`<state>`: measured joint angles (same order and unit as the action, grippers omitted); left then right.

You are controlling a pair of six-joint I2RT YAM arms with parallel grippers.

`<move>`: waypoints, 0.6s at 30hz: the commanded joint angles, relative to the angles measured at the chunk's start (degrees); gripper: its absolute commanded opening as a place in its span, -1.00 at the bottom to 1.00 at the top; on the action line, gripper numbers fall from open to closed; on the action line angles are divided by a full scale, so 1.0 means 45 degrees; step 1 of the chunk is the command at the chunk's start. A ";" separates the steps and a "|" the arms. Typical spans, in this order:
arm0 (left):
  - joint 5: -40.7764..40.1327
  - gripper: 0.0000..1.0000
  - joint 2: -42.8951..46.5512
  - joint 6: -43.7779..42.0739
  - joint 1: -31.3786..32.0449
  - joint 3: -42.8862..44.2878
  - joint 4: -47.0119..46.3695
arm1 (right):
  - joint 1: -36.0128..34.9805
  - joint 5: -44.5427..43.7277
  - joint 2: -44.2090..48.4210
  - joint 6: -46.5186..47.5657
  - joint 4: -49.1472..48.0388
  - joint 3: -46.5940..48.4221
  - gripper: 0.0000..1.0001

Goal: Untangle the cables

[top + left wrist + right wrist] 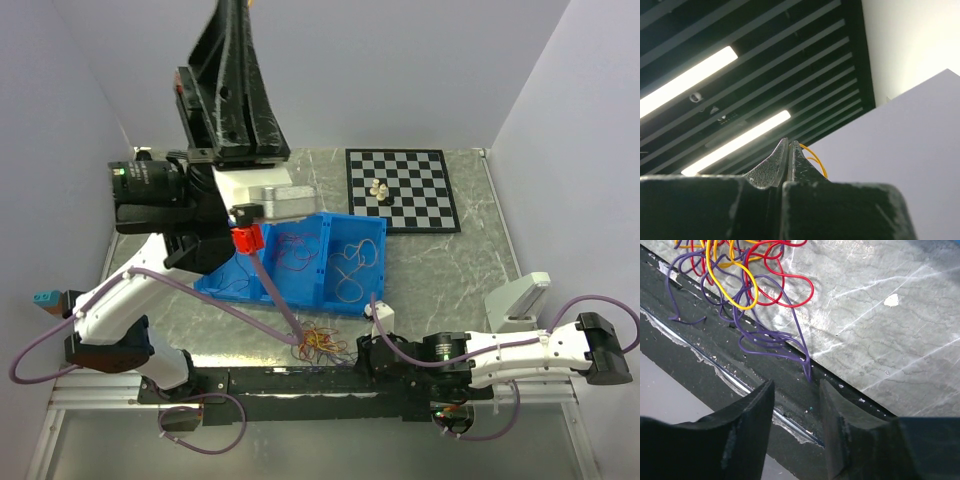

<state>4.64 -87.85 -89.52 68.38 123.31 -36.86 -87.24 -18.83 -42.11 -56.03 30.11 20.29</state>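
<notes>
Pinching a yellow strand (pixel 816 161) between tightly closed fingers, the left gripper (pixel 789 144) is held high over the table and points up at the ceiling lights; how far that strand trails down cannot be seen. Below it, the blue bin (pixel 290 293) holds red loops in one compartment and whitish ones in the next. Just in front, at the table's near edge, lies the tangle (pixel 322 345) of purple, red and yellow cables. Close to its right sits the right gripper (pixel 796 387), fingers moderately apart and empty, with a purple end (pixel 807 372) just ahead of them. The step looks like drawing one yellow cable clear. Next, the right likely needs to close on the purple (or pin the bunch) so the yellow slides out cleanly.
</notes>
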 commanded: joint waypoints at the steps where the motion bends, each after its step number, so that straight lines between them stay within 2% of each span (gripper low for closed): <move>1: -0.0095 -0.98 0.0363 -0.0050 -0.0020 -0.0778 -0.0109 | -0.0144 -0.0073 0.0236 0.0049 -0.0089 0.0100 -0.07; 11: -0.0192 -0.99 -0.0398 0.1121 -0.0468 -0.1112 -0.0558 | -0.0320 -0.0366 0.1036 -0.0283 0.0262 -0.0076 -0.35; 14: -0.0270 -0.98 -0.0574 0.1687 -0.0800 -0.1560 -0.0831 | -0.0884 -0.0911 0.1854 -0.0419 0.0360 -0.0270 -0.33; 18: -0.0466 -0.98 -0.0711 0.2820 -0.1230 -0.2496 -0.1202 | -0.1140 -0.1459 0.3357 -0.0985 0.0926 -0.0661 -0.18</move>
<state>4.27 -90.15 -82.87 64.60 115.00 -38.74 -91.11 -21.41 -32.27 -57.74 31.64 18.74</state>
